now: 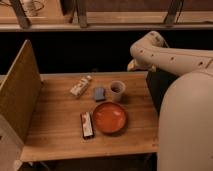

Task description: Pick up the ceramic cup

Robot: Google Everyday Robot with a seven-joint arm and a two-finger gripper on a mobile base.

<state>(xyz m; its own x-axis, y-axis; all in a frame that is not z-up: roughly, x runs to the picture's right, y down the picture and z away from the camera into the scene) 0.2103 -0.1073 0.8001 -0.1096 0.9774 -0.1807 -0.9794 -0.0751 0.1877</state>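
The ceramic cup [117, 90] is a small greyish-beige cylinder with a dark inside. It stands upright on the wooden table [55, 130], just behind the orange-red bowl [109, 117]. My white arm [165, 56] reaches in from the right and bends above the table's far right corner. The gripper [134, 64] shows only as a pale tip under the arm's bend. It is up and to the right of the cup, and apart from it.
A blue object [99, 93] lies just left of the cup. A white packet [81, 86] lies further left, and a snack bar [87, 124] lies left of the bowl. A tan partition [19, 92] walls the table's left side. A railing [100, 22] runs behind.
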